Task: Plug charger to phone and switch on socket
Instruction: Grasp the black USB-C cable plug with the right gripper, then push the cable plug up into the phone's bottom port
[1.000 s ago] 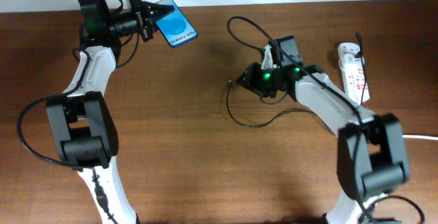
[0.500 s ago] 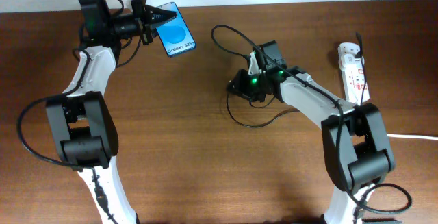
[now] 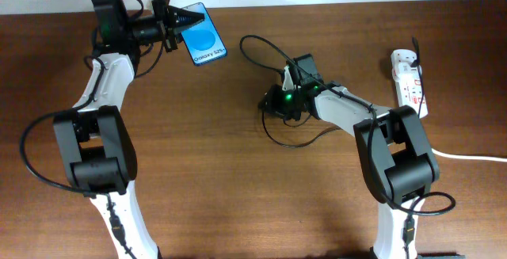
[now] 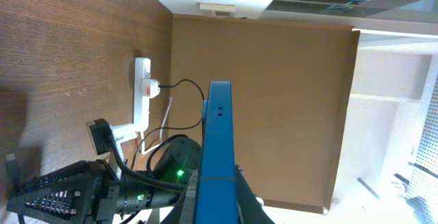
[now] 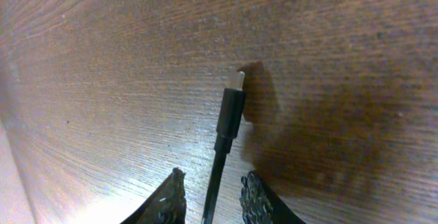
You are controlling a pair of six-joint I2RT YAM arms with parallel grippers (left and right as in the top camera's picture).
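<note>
Only the left gripper is clenched. The right gripper [image 5: 212, 193] is part open around the charger [image 5: 230, 111], a long thin black cable ending in a small black plug with a silver tip. The cable runs up between the two textured black fingers [image 5: 168, 196], and the plug sticks out past them, just above the wood and beside its own shadow. From overhead, the rest of the cable loops above and below that arm, near the middle of the dark brown wooden table [image 3: 238, 196].

The left gripper [image 3: 176, 23] grasps the phone [image 3: 204, 36] by one end at the far left of the table. It is a slim black-edged smartphone with a bright blue screen, a deeper blue circle and small dark "Galaxy" text. The left wrist view shows only its blue edge. Plug and phone are well apart.

The socket [image 3: 409, 81], a small white oblong power strip with red switch marks, lies near the table's right edge with a black lead coming out of it. Its thick white cord [image 3: 475, 158] trails off to the right.
</note>
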